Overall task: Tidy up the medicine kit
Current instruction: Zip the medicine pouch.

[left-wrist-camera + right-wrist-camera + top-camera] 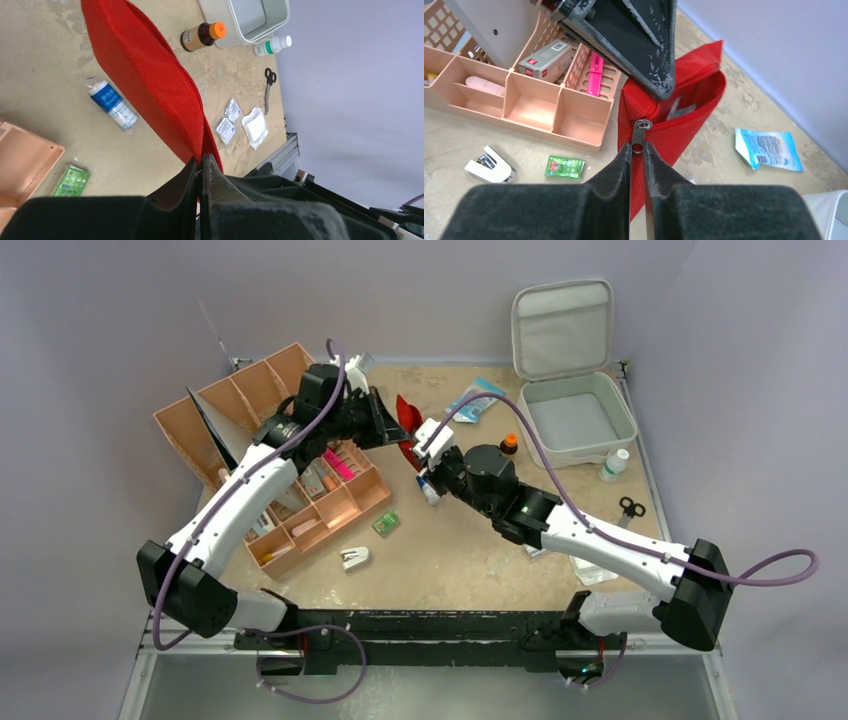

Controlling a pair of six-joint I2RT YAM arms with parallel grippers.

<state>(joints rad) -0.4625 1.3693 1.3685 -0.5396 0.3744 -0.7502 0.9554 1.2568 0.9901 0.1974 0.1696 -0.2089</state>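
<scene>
**A:** Where is the kit itself?

**B:** The light grey rounded hard-shell zip case lies open on the tabletop, well to the right of the tan-orange divided plastic organizer tray. Its hinged lid stands up behind it. Neither gripper touches it.

**A:** So what are they holding?

**B:** The flat red woven-fabric pouch, held upright just right of the organizer tray, between the tray and the case. The left gripper is clamped tight on the pouch's edge. The right gripper is pinched closed on the small metal zipper pull.

**A:** How would the case handle?

**B:** It looks empty, so probably light. The shell seems stiff and smooth, and I'd expect it to be slippery on its rounded corners. I'd take it by the thin upright wall of the base, one finger inside and one outside. The lid likely swings on its hinge, so lifting by the lid looks unwise.

**A:** And the pouch?

**B:** It's soft cloth, and would probably sag if either grip let go.
</scene>
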